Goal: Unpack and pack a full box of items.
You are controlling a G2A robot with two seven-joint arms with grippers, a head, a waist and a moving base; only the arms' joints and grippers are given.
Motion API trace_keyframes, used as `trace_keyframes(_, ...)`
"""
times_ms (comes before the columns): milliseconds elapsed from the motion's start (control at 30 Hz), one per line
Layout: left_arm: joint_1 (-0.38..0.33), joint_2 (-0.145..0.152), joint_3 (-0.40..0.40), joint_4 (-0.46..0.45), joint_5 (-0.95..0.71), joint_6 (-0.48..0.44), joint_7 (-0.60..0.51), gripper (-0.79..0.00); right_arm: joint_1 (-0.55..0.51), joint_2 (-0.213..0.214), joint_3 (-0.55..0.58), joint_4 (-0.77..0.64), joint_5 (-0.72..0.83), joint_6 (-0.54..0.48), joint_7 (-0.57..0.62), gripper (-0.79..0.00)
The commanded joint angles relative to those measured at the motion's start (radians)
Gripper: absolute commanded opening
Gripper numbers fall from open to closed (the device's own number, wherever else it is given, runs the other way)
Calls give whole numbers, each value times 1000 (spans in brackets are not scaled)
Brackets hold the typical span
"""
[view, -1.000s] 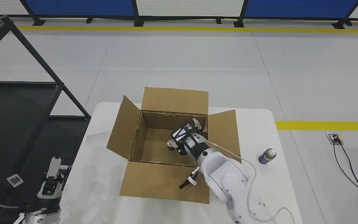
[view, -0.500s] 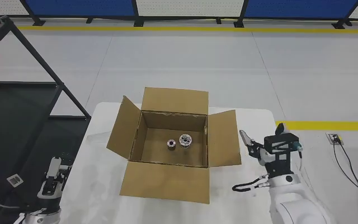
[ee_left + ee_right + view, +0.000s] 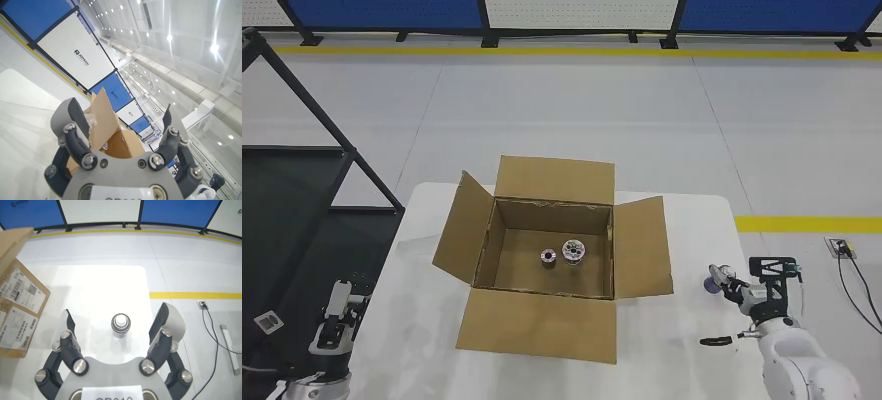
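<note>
Two round metal items on the floor of the open cardboard box point(image 3: 554, 180): smaller part point(image 3: 548, 257) and larger part point(image 3: 573, 249), side by side near the middle, just apart. Box flaps folded outward, box at the centre of the white table point(image 3: 412, 330). Off to the box's right, well apart from it, upright spray can point(image 3: 120, 326) near the table's edge. Right gripper point(image 3: 116, 315) poised over the can, jaws spread wide and clear of it. Left gripper point(image 3: 121, 109) raised beside the table's left edge, far from the box and tilted up toward the ceiling, jaws likewise apart and holding nothing.
</note>
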Motion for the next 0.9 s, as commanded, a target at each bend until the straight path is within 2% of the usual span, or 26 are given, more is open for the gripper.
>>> trace_keyframes(0,0,0,0,0,0,0,0,0,28,4,-1,48,-7,-9,25,0)
trace_keyframes(533,0,0,0,0,0,0,0,0,110,28,2,197,78,-50,125,0)
trace_keyframes(700,0,0,0,0,0,0,0,0,121,35,-3,222,89,-54,130,-166)
trace_keyframes(800,0,0,0,0,0,0,0,0,126,39,-7,232,94,-50,131,-286)
trace_keyframes(867,0,0,0,0,0,0,0,0,132,41,-10,242,94,-40,139,-397)
